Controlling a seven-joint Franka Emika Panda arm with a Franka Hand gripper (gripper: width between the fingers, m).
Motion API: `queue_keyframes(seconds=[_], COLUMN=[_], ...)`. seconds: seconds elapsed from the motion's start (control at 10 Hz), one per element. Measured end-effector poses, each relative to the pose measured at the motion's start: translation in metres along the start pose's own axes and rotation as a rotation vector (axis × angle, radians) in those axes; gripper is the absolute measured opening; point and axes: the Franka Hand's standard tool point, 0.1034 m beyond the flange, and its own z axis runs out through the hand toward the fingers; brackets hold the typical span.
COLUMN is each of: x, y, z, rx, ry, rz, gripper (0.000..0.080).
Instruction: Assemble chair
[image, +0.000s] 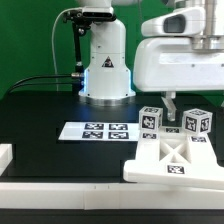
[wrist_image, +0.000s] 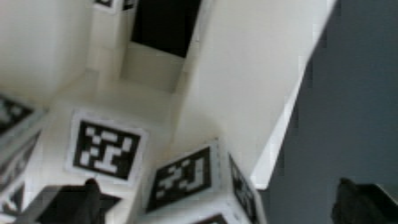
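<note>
The chair stands as a partly joined white structure at the exterior view's right. Its flat seat panel (image: 170, 160) has X-shaped ribs and a tag. Two tagged white cubes sit at the panel's back corners. My gripper (image: 171, 106) hangs astride the right one of these two cubes, just above the panel. In the wrist view a tagged cube sits between my dark fingertips (wrist_image: 80, 203), and the gripper (wrist_image: 222, 208) stands open around it without pinching it. A white panel with a dark slot (wrist_image: 164, 25) lies beyond.
The marker board (image: 95, 130) lies on the black table in front of the arm's base (image: 105, 75). A white part (image: 5, 155) sits at the exterior view's left edge. A long white bar (image: 60, 190) runs along the front.
</note>
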Motion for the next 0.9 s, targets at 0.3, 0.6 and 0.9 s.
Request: queue_keyframes(seconds=[0.3,0.6,0.9], x=[-0.0010,-0.0010,-0.0007], y=[0.0008,0.0006,-0.0014], z=[0.0008,0.0009,0.0014], rx=[-0.003,0.000,-0.001], ry=[-0.005,-0.004,0.007], rz=[-0.083,0.116,0.537], gripper=[0.0649,0.0385,0.0282])
